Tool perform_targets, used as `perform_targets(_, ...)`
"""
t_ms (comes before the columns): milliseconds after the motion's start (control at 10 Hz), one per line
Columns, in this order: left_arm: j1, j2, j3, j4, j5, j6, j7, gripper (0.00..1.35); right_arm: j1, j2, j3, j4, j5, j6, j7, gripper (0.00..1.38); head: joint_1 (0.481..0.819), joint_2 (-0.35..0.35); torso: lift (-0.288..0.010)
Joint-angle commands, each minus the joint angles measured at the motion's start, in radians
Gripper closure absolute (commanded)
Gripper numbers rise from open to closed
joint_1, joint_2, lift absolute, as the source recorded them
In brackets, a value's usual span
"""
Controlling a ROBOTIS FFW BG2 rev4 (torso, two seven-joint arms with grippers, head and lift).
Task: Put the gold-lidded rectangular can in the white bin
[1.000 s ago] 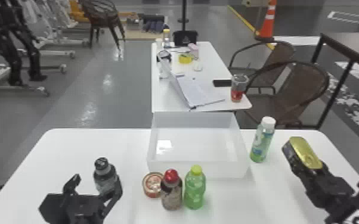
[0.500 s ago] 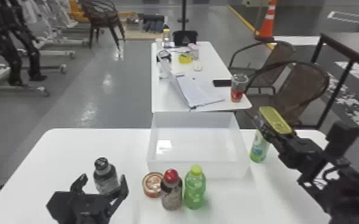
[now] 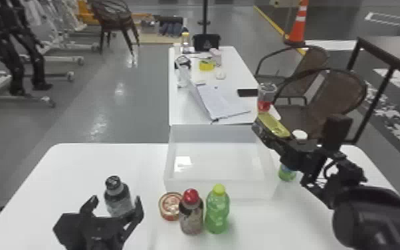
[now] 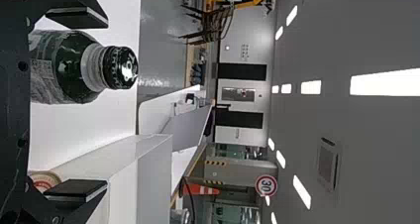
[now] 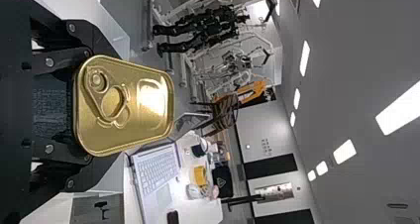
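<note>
Our right gripper [image 5: 76, 105] holds the can [image 3: 273, 125] by its sides, raised near the far right corner of the white bin [image 3: 222, 182]; we cannot tell whether it is over the inside. If we let go too soon, it could strike the rim or land outside on the counter [image 3: 73, 173]. A low path of the gripper or wrist could tip the green bottle [image 3: 287, 173] beside the bin, which stands partly hidden behind our arm. The can's smooth sides might slip or turn between the fingers, and a steep drop could set it down on an edge.

The gold lid [image 5: 158, 102] faces mostly upward, tilted, its ring pull towards the palm end. The long axis runs roughly in line with the gripper, slanting from near right to far left. Our left gripper [image 3: 116, 201] waits wide and empty by the black-capped bottle [image 3: 118, 199].
</note>
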Motion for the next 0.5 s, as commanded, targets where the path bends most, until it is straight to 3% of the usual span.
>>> perform_targets(0,0.000,-0.003,0.000,0.000,0.005,0.007,0.000,0.15,-0.047,-0.002,0.036,0.092,-0.003,-0.001,0.017,1.18,0.549,0.000,-0.100)
perform_targets(200,-0.004,-0.003,-0.008,0.000,0.011,0.016,0.000,0.15,-0.131,-0.002,0.052,0.241,0.010,-0.002,0.109,1.18,0.549,0.000,-0.100)
perform_targets(400,-0.006,-0.003,-0.014,0.000,0.019,0.018,0.003,0.15,-0.194,-0.002,0.052,0.339,0.028,-0.019,0.140,1.18,0.549,0.000,-0.100)
